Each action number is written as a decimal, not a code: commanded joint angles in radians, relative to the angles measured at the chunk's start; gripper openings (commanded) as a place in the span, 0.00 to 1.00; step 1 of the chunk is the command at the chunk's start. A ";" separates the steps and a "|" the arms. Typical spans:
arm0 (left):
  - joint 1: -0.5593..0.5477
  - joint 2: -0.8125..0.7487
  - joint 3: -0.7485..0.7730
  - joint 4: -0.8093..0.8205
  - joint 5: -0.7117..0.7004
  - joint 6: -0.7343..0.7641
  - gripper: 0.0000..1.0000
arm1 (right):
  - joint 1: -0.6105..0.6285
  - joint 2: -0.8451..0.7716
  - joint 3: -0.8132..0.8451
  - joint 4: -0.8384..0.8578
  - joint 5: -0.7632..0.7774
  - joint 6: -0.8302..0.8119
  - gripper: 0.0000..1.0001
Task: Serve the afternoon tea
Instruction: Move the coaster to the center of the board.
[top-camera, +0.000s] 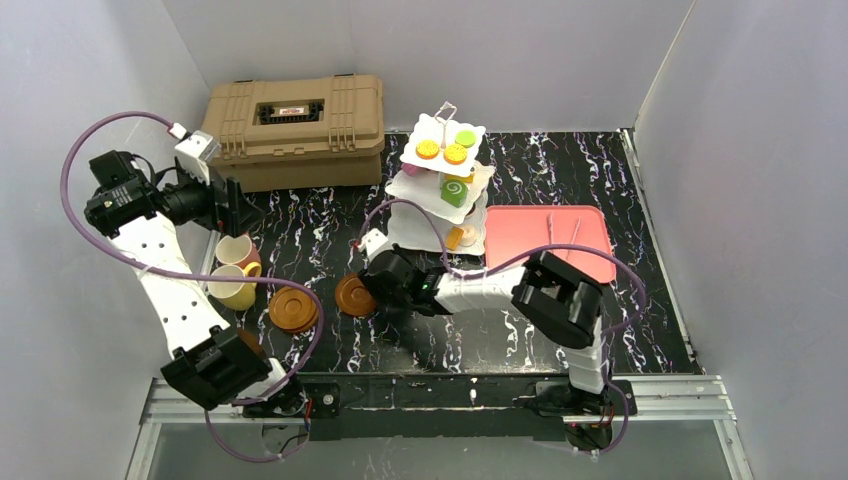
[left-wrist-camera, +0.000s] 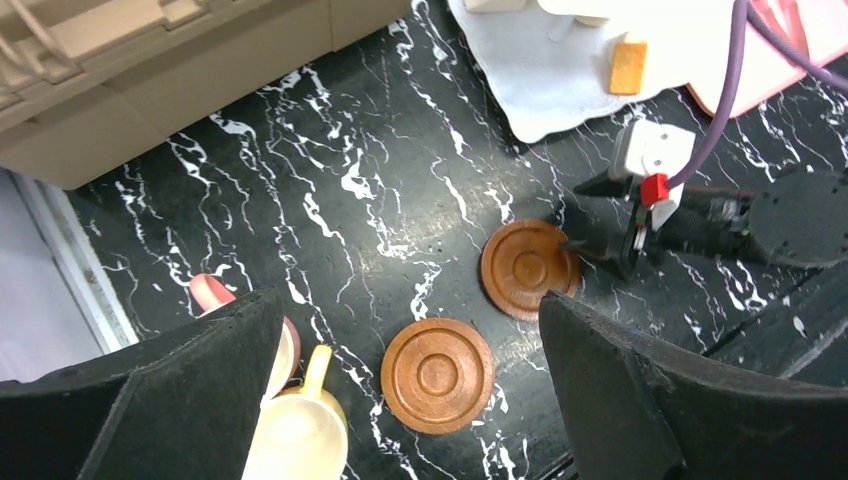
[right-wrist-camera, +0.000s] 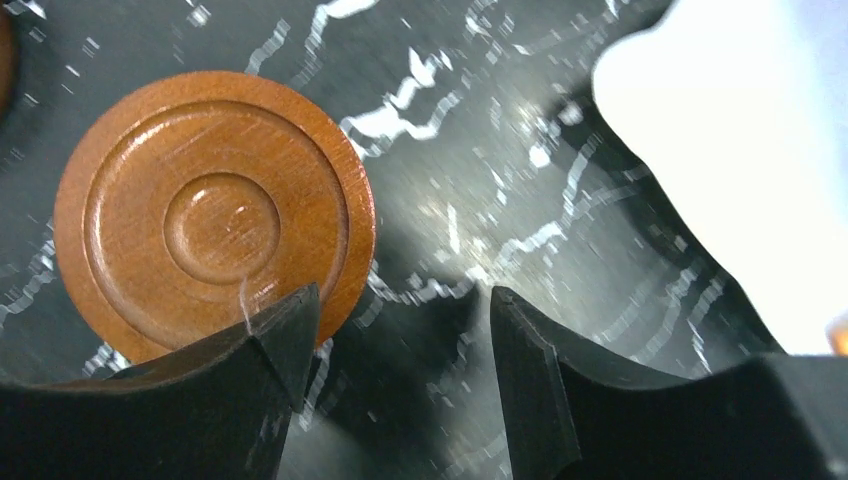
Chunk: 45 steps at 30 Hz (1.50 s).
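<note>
The white three-tier stand (top-camera: 445, 180) with toy pastries stands mid-table at the back. Two round brown saucers lie on the black marbled table: one (top-camera: 293, 310) to the left, one (top-camera: 354, 296) to its right. A pink cup (top-camera: 237, 252) and a yellow cup (top-camera: 233, 287) sit at the left. My right gripper (top-camera: 372, 290) is low, open and empty beside the right saucer (right-wrist-camera: 215, 215); its left finger (right-wrist-camera: 270, 340) overlaps that saucer's rim. My left gripper (top-camera: 228, 205) is raised, wide open and empty above the cups. Its view shows both saucers (left-wrist-camera: 437, 375) (left-wrist-camera: 527, 268) and the yellow cup (left-wrist-camera: 297, 435).
A large tan hard case (top-camera: 295, 130) stands at the back left. A flat pink-red tray (top-camera: 550, 240) lies right of the stand. The stand's bottom plate (right-wrist-camera: 740, 150) is close to my right gripper. White walls enclose the table.
</note>
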 joint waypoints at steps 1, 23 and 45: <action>-0.018 0.032 -0.004 -0.125 0.049 0.137 0.98 | -0.014 -0.129 -0.083 -0.059 0.113 -0.034 0.70; -0.234 -0.073 -0.375 -0.261 -0.346 0.838 0.98 | -0.035 -0.241 -0.123 0.044 -0.042 0.057 0.35; -0.498 -0.077 -0.715 0.260 -0.572 0.837 0.98 | -0.021 -0.137 -0.278 0.053 0.028 0.088 0.29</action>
